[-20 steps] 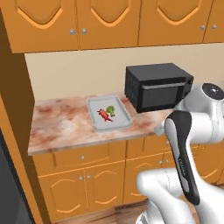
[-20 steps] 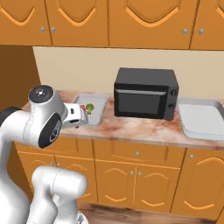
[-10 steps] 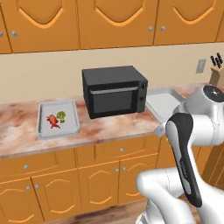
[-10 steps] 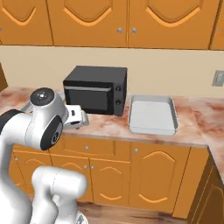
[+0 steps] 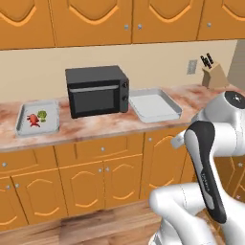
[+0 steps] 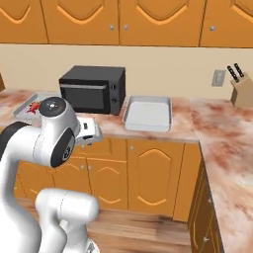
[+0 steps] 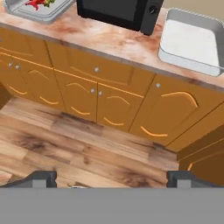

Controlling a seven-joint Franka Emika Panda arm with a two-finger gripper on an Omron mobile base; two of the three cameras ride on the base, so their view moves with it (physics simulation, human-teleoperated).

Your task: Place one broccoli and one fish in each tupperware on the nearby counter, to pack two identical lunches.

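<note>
A grey tray [image 5: 37, 125] lies on the counter [image 5: 95, 125] at the far left. It holds a green broccoli [image 5: 42, 115] and a small red item [image 5: 32, 119] that may be the fish. In the hand view the same tray [image 7: 26, 13] sits at the top left corner with the red item [image 7: 35, 3] in it. My gripper [image 7: 113, 179] is open with nothing between its fingers, held out in front of the cabinets and looking down at doors and floor. In the right base view the gripper [image 6: 91, 131] sits just below the counter edge. The tupperware is out of view.
A black microwave [image 5: 97, 91] stands on the counter right of the food tray. An empty grey tray [image 5: 154, 104] lies beside it. A knife block [image 5: 210, 75] stands at the far right, where the counter [image 6: 217, 143] turns a corner. Wooden floor [image 7: 87, 144] lies below the cabinets.
The whole picture has shifted, so the base has driven right along the counter. The food tray has slid to the left edge, while the empty tray and knife block came into view. The gripper stays open.
</note>
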